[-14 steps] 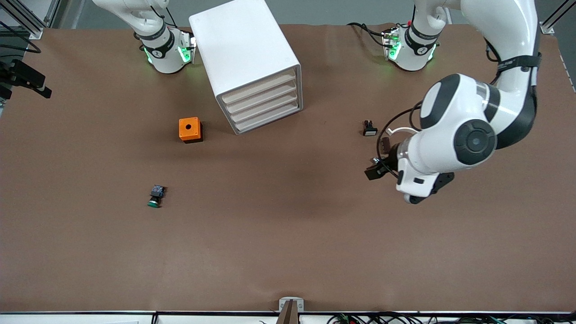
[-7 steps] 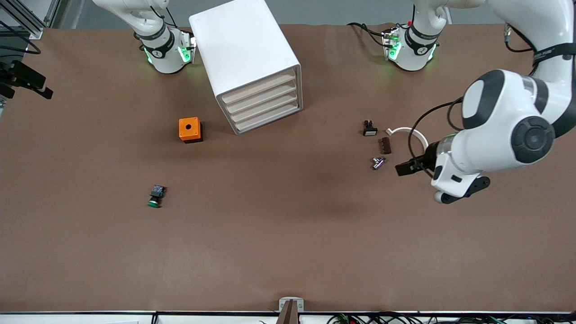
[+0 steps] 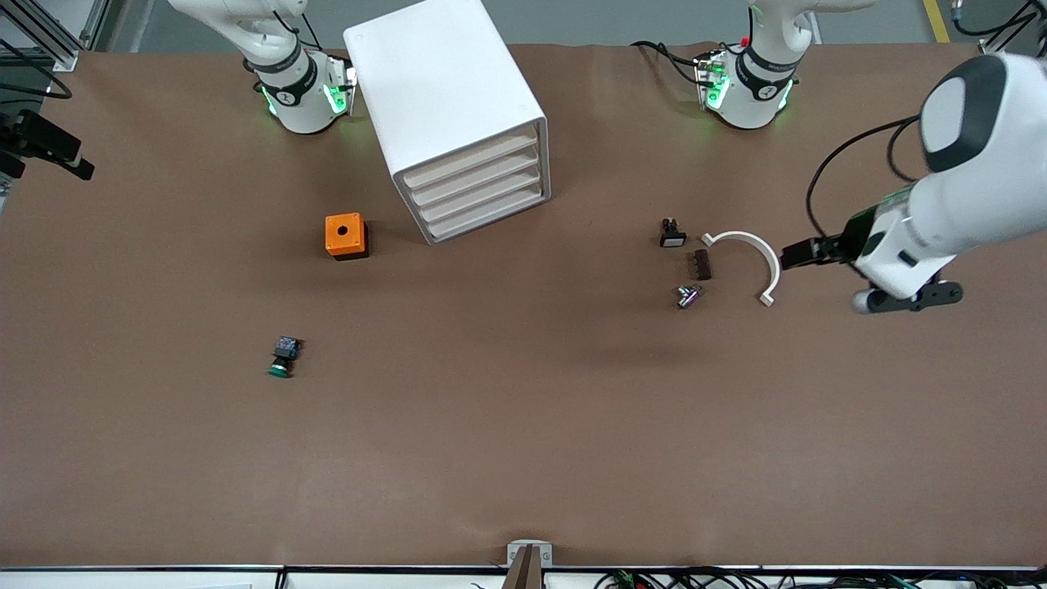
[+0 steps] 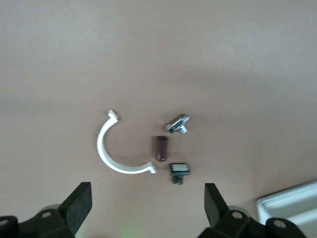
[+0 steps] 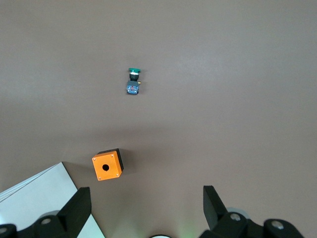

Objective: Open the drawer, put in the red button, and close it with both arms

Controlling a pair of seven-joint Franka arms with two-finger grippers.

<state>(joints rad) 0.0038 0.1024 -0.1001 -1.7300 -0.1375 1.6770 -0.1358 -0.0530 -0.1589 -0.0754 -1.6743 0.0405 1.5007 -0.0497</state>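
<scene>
Front view: the cabinet [image 3: 446, 98] stands at the surface's edge along the robot bases, toward the right arm's end. The drawer [image 3: 473, 157], its top front, sits flush and closed. The left claw [image 3: 789, 255] hangs near the edge at the left arm's end, beside a white half-ring [image 3: 748, 254].

Left wrist view: the left claw is spread and empty above the half-ring and a brown piece [image 4: 161, 148].

Right wrist view: the right claw [image 5: 146, 196] is spread and empty above an orange box [image 5: 107, 165] and a green button [image 5: 133, 81].

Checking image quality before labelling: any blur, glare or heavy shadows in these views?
Front view: sharp and evenly lit, with a soft shadow beside the cabinet. Left wrist view: slightly soft, the small parts by the white clip hazy. Right wrist view: clear, dimmer toward the corners.
</scene>
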